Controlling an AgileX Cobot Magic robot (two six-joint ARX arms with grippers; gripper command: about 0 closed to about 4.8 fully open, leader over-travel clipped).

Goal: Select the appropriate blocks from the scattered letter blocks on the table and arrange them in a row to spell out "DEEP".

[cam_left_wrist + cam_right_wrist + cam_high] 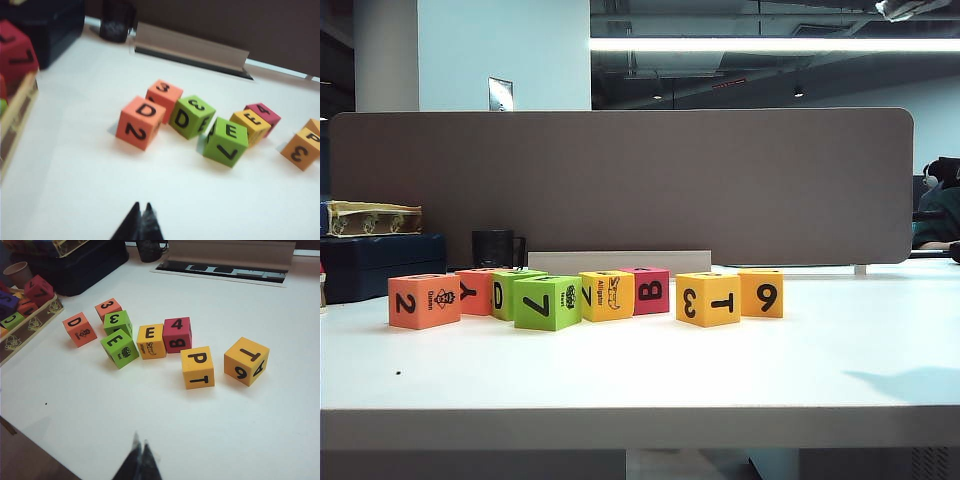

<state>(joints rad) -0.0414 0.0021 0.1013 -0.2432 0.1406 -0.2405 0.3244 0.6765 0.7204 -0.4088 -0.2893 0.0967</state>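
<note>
The scattered letter blocks stand in a loose line on the white table. The salmon cube shows 2 in front and D on top. Top faces read E on the lime-green 7 cube, E on the yellow-orange alligator cube, and P on the yellow-orange 3 cube. Between them stands the pink-red B cube; the 9 cube is at the right end. My left gripper and right gripper hover shut and empty on the near side of the blocks, the left one out of the exterior view.
A second salmon cube and a green D cube stand between the 2 and 7 cubes. A dark box, a black mug and a low beige rail line the back. A tray of more blocks sits far left.
</note>
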